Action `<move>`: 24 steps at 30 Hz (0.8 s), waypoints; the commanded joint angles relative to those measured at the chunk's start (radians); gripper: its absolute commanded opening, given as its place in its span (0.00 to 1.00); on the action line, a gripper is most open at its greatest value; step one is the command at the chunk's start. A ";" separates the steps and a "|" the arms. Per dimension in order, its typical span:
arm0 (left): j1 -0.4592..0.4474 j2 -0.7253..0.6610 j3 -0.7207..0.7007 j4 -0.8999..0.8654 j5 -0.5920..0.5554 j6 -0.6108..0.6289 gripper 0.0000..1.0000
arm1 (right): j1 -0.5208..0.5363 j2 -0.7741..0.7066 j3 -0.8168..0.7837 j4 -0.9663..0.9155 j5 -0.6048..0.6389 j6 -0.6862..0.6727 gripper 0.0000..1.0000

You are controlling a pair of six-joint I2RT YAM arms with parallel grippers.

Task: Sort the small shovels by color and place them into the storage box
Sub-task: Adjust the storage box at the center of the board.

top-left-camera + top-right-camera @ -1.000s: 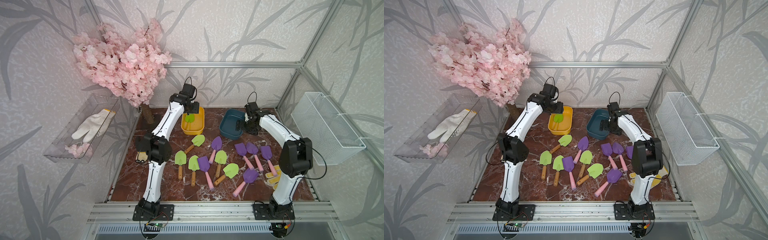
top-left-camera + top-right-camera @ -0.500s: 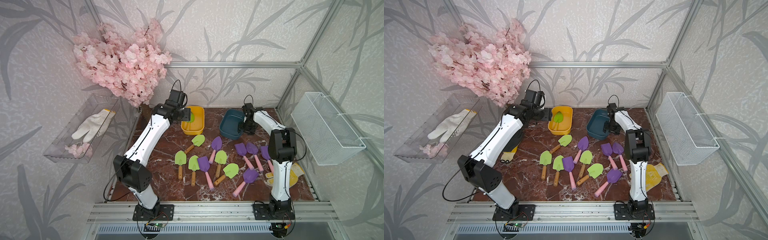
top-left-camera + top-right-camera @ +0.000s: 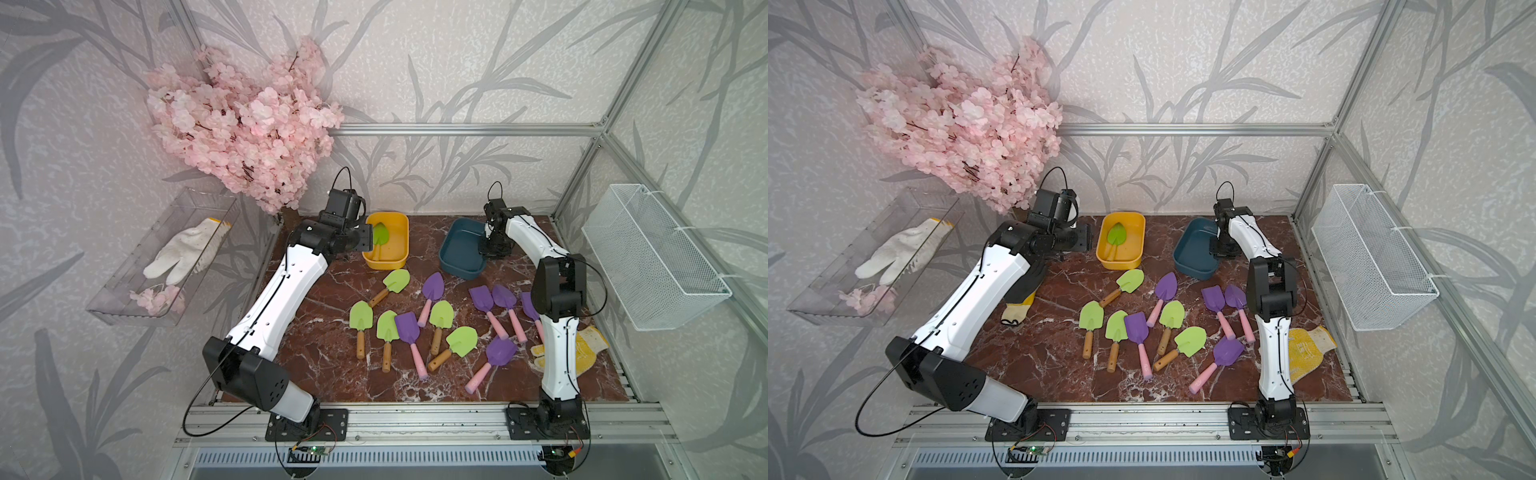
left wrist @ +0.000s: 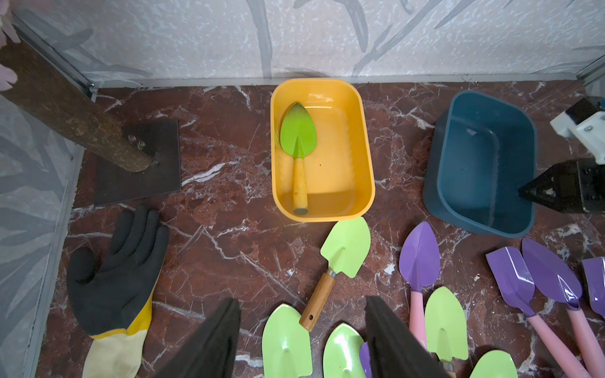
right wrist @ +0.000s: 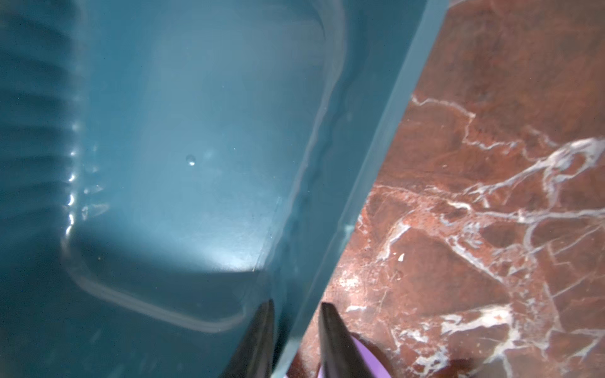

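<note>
One green shovel (image 4: pixel 298 137) lies in the yellow bin (image 4: pixel 366 183). The left gripper (image 4: pixel 302 299), jaws apart and empty, is the nearer to a loose green shovel (image 4: pixel 345 250), whose handle points back at it. The right gripper (image 5: pixel 296 302) seemingly pinches the wall of the blue bin (image 5: pixel 196 163).

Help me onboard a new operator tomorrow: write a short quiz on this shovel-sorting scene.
1. Multiple choice: what lies in the yellow bin?
A) one green shovel
B) one purple shovel
C) a glove
2. True or false: the blue bin already holds two purple shovels.
3. Fill in: the right gripper is shut on the rim of the ____ bin.

Key: 1 A. 2 False; it is empty. 3 blue.
</note>
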 commanded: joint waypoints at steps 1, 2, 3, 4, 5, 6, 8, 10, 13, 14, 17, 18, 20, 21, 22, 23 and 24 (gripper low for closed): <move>-0.001 -0.047 -0.041 -0.013 -0.015 -0.028 0.64 | -0.006 0.043 0.035 -0.044 0.008 -0.037 0.21; -0.002 -0.055 -0.053 -0.011 -0.016 -0.035 0.64 | -0.006 0.047 0.037 -0.046 0.006 -0.041 0.19; -0.002 -0.063 -0.064 -0.014 -0.017 -0.040 0.64 | -0.006 0.049 0.037 -0.046 0.005 -0.047 0.18; -0.002 -0.069 -0.075 -0.015 -0.018 -0.044 0.64 | -0.006 0.052 0.038 -0.044 0.001 -0.052 0.17; -0.002 -0.079 -0.085 -0.016 -0.020 -0.047 0.64 | -0.006 0.053 0.041 -0.045 0.001 -0.056 0.15; -0.003 -0.085 -0.094 -0.016 -0.021 -0.050 0.64 | -0.006 0.054 0.042 -0.045 0.001 -0.059 0.14; -0.003 -0.100 -0.108 -0.020 -0.026 -0.053 0.64 | -0.006 0.059 0.049 -0.042 0.001 -0.072 0.12; -0.003 -0.107 -0.111 -0.028 -0.029 -0.052 0.64 | -0.006 0.069 0.068 -0.050 0.009 -0.082 0.11; -0.003 -0.118 -0.119 -0.037 -0.034 -0.052 0.64 | -0.001 0.080 0.097 -0.069 0.017 -0.091 0.10; -0.003 -0.119 -0.120 -0.040 -0.035 -0.054 0.64 | 0.002 0.080 0.100 -0.068 0.022 -0.093 0.10; -0.003 -0.124 -0.128 -0.041 -0.037 -0.055 0.64 | 0.011 0.079 0.107 -0.064 0.031 -0.092 0.10; -0.003 -0.125 -0.131 -0.041 -0.039 -0.055 0.64 | 0.013 0.081 0.106 -0.063 0.032 -0.089 0.10; -0.003 -0.129 -0.133 -0.043 -0.041 -0.055 0.64 | 0.013 0.084 0.115 -0.065 0.034 -0.085 0.11; -0.003 -0.130 -0.135 -0.044 -0.042 -0.055 0.64 | 0.014 0.087 0.119 -0.071 0.035 -0.083 0.12; -0.003 -0.131 -0.136 -0.047 -0.043 -0.055 0.64 | 0.014 0.086 0.123 -0.072 0.038 -0.081 0.13; -0.003 -0.133 -0.136 -0.048 -0.043 -0.055 0.65 | 0.014 0.084 0.123 -0.072 0.037 -0.079 0.16; -0.004 -0.136 -0.137 -0.050 -0.044 -0.056 0.65 | 0.014 0.079 0.121 -0.069 0.037 -0.077 0.20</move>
